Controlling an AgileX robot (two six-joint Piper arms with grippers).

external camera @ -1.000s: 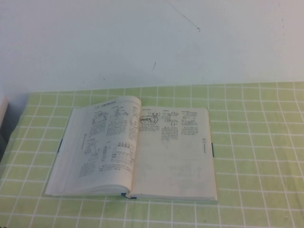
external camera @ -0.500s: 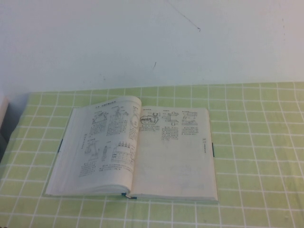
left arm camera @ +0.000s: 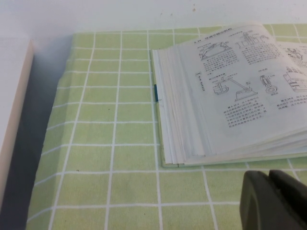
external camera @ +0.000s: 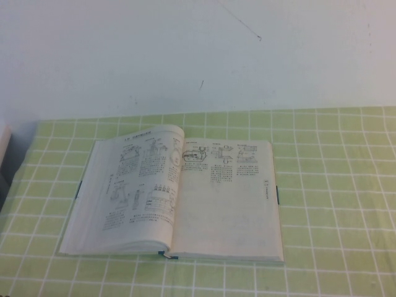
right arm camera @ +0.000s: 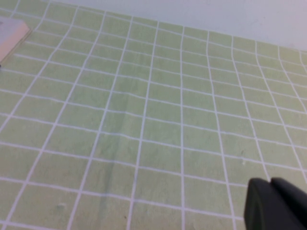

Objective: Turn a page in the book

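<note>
The book (external camera: pixel 176 192) lies open on the green checked tablecloth (external camera: pixel 334 185), spine down the middle, with dark teal cover edges showing at its sides. The left page (external camera: pixel 139 179) carries many black machine drawings and bulges up near the spine. The right page (external camera: pixel 229 198) has drawings only along its far edge. Neither gripper shows in the high view. The left gripper (left arm camera: pixel 268 175) is shut and empty, low over the cloth near the book's (left arm camera: pixel 230 96) near left corner. The right gripper (right arm camera: pixel 271 181) is shut and empty over bare cloth, away from the book.
A pale beige object (external camera: pixel 3 148) stands at the table's far left edge; it also shows in the left wrist view (left arm camera: pixel 12 120). A white wall rises behind the table. A pale corner (right arm camera: pixel 10 33) shows at the edge of the right wrist view.
</note>
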